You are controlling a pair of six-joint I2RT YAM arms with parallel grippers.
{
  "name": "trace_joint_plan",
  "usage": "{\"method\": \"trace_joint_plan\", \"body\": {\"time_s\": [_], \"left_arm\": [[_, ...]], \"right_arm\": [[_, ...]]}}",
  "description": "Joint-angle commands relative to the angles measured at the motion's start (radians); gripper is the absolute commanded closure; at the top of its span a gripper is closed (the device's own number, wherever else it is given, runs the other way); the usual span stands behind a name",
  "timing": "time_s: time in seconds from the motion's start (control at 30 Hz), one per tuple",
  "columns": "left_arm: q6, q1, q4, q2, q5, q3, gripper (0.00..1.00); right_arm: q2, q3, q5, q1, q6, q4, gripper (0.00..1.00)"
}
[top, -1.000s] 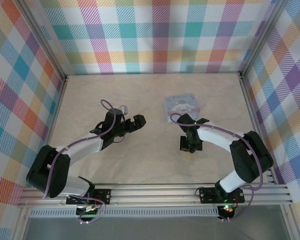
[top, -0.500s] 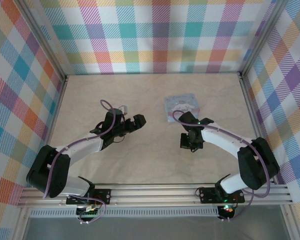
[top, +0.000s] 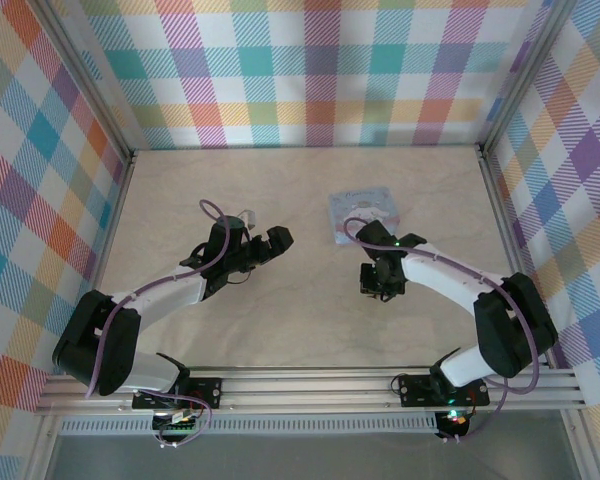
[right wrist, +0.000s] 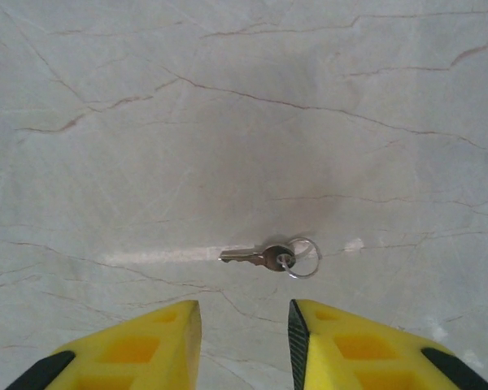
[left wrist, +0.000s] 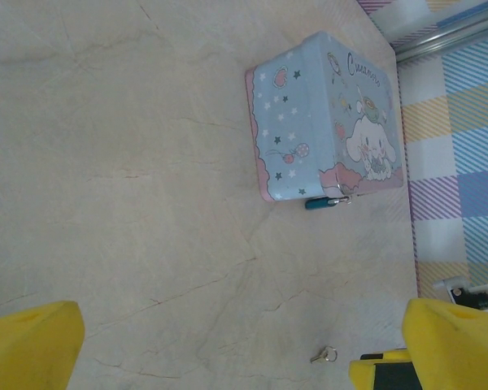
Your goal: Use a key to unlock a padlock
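Right claw open just a crack, holding nothing, hanging just above the key near the tin. Key's long side lying across the gap. Padlock snug against the tin. Left claw wide open, empty, farther from the key.

Robot test booth: plaid walls, aluminium frame, marble-look tabletop.

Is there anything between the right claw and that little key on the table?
Nothing visible stands in the way. The key lies flat on the bare table, just ahead of the right gripper, whose jaws are open toward it.
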Motion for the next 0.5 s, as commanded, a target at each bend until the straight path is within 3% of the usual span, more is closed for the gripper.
{"method": "trace_joint_plan", "body": {"time_s": [0.0,0.47], "left_arm": [[0.007,-0.014,-0.016,-0.026,-0.006,0.023,0.00],[0.015,-0.015,-0.028,-0.028,-0.013,0.024,0.00]], "right_arm": [[0.005,-0.033,-0.010,-0.030,-0.002,0.004,0.63],[0.018,-0.113,-0.100,-0.098,0.007,0.108,0.64]]}}
